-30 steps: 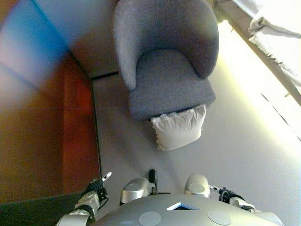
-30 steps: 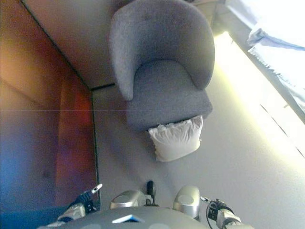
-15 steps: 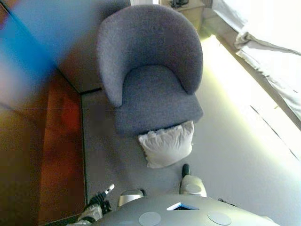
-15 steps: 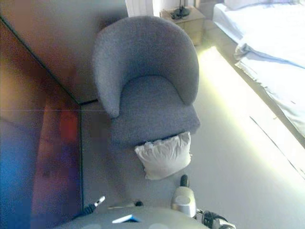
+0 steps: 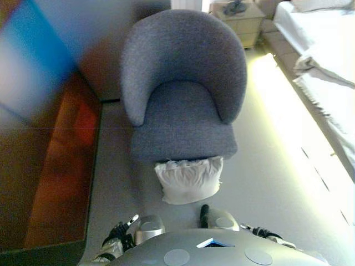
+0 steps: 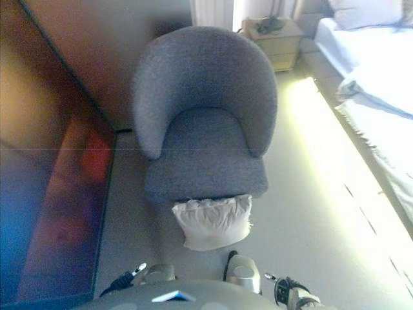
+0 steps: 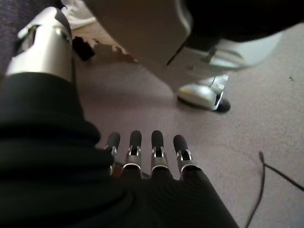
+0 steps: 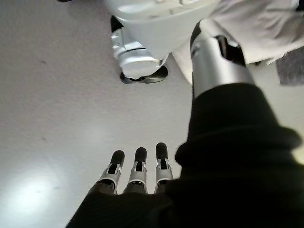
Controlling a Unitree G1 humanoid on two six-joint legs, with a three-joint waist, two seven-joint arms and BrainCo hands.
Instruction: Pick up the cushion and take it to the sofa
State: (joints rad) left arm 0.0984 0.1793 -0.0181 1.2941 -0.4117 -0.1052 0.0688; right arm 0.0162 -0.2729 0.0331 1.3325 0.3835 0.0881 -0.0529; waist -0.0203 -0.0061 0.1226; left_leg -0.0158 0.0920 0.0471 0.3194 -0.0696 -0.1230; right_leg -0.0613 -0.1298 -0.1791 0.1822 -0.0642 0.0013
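Observation:
A white cushion (image 5: 188,180) lies on the grey carpet, leaning against the front of a grey armchair (image 5: 183,100) straight ahead of me. Nothing lies on the armchair's seat. My left hand (image 5: 118,236) hangs low at the lower left, well short of the cushion, with its fingers (image 7: 143,147) straight and holding nothing. My right hand (image 6: 290,293) hangs at the lower right, fingers (image 8: 138,166) also straight and empty. A piece of the cushion (image 8: 256,26) shows past the right hand in the right wrist view.
A brown wooden panel (image 5: 50,155) runs along the left of the carpet. A bed with white linen (image 5: 327,55) stands on the right, with a strip of floor between it and the armchair. A small bedside table (image 6: 274,42) stands behind the armchair.
The whole picture has shifted, so the camera has moved: armchair and cushion now sit upright and centred ahead of me. Both hands stay low at my sides, empty.

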